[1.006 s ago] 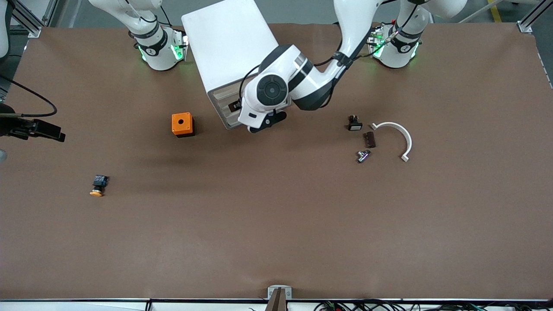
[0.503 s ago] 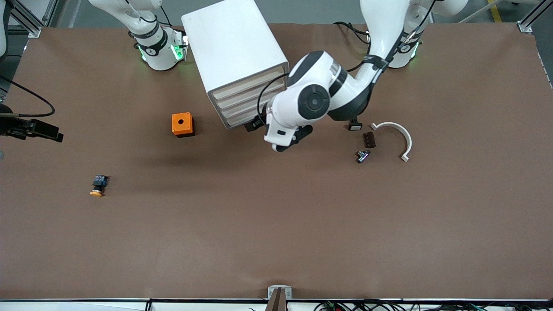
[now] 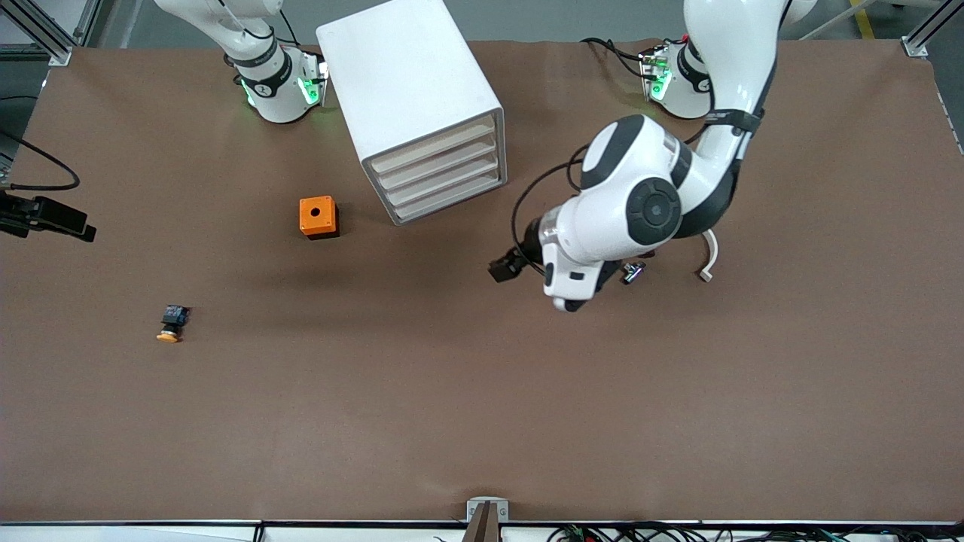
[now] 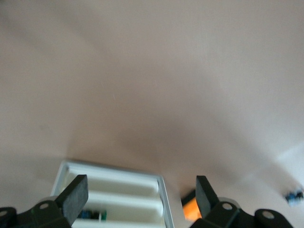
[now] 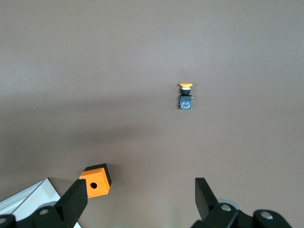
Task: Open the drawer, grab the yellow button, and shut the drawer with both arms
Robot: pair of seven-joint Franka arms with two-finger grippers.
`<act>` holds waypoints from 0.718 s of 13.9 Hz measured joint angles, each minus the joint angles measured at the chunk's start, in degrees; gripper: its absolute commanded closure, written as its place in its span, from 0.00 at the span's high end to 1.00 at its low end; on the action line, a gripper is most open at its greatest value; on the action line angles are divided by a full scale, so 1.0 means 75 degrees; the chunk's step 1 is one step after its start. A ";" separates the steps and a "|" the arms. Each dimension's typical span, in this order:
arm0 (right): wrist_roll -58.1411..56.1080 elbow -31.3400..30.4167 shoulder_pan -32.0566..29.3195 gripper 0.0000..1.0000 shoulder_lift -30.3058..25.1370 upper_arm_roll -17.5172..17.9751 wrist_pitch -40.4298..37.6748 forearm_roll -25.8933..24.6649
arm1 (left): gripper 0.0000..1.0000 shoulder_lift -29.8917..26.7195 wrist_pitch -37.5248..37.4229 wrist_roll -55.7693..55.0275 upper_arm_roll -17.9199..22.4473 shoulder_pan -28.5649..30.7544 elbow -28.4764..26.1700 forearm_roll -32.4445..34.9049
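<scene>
My left gripper (image 4: 137, 197) hangs over bare table, fingers spread wide, holding nothing. My right gripper (image 5: 137, 199) is likewise spread and empty. No legible markings on the button (image 3: 172, 324).

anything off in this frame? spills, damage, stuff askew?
No spills or damage. The drawer unit sits skewed to the table edge, all drawers shut. The button lies on its side on the open table, toward the right arm's end. Both the left pincer and right pincer are open and empty.
</scene>
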 measured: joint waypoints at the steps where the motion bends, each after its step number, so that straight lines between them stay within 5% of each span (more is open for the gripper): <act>1: 0.0004 0.0008 -0.0012 1.00 -0.0051 -0.0013 -0.0095 0.0000 | 1.00 -0.0024 0.0000 0.0000 0.0001 0.0159 0.0000 0.0315; 10: 0.0004 -0.0461 -0.0047 1.00 -0.0946 0.0044 -0.0984 0.0022 | 1.00 -0.0070 0.0000 0.0072 -0.0010 0.1417 -0.0006 0.1421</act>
